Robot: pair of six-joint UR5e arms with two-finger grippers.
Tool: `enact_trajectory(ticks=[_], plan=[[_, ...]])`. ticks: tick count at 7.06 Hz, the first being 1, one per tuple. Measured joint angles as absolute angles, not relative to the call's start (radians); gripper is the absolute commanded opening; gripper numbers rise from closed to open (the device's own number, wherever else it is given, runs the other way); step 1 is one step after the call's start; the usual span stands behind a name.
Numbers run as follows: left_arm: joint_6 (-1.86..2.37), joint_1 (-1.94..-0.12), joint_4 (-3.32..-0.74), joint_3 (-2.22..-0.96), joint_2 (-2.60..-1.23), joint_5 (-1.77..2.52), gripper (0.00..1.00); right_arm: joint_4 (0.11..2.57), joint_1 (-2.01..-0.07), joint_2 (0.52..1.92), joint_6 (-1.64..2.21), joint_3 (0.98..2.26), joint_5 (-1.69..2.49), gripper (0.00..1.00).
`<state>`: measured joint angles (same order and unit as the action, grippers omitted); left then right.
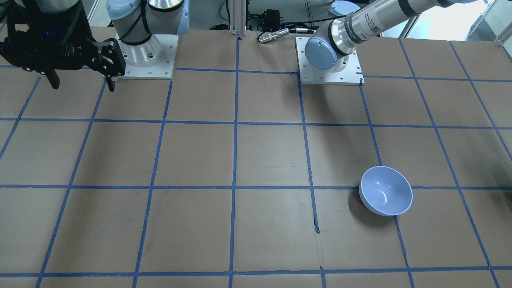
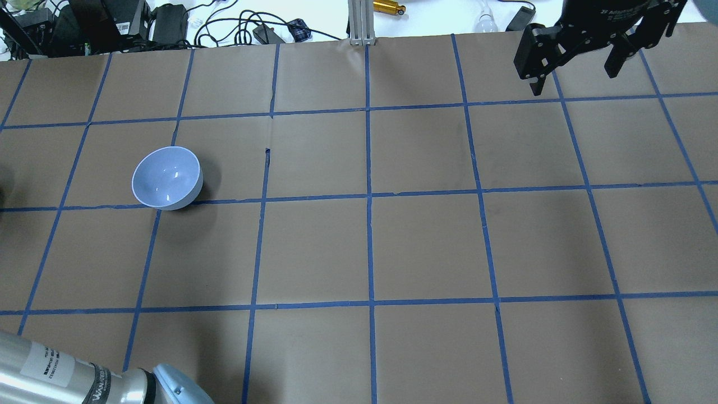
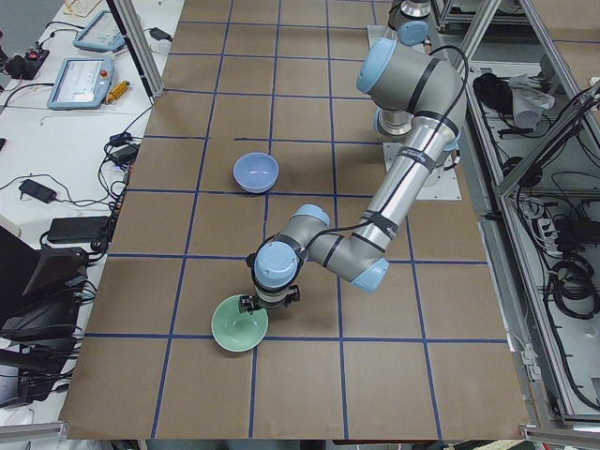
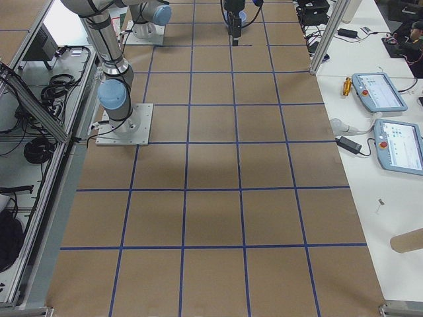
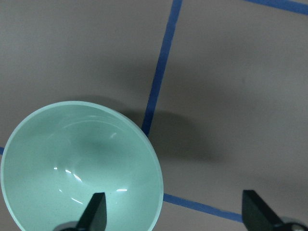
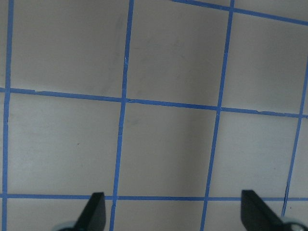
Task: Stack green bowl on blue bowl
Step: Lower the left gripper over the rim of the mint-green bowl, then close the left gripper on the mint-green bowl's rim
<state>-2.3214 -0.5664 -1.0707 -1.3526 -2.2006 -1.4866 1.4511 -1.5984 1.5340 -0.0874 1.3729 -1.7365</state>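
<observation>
Fingers (image 5: 98, 211) of the left gripper (image 5: 176, 215) stand spread wide and hold nothing. In the wrist view one tip hangs over the hollow of the green bowl (image 5: 79, 168) and the other over the table (image 5: 231, 72) at three o'clock of it, so the bowl's three o'clock wall lies between them. Whether a tip touches the bowl I cannot tell. The green bowl sits upright on the table, filling the eight o'clock part of that view. From the left-end camera it lies at six o'clock of the blue bowl (image 3: 255, 172), well apart from it; the blue bowl also stands upright. The right gripper (image 2: 573, 81) hangs at one o'clock of the overhead view, its fingers likewise wide apart and empty, above the table.
</observation>
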Motion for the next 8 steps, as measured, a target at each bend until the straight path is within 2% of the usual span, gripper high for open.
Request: enact_trajectory(ticks=[8], plan=[[-2.341, -0.566, -1.02, -1.333, -2.276, -1.482, 1.0, 1.451, -1.598, 1.534, -0.087, 1.373, -1.736, 1.0]])
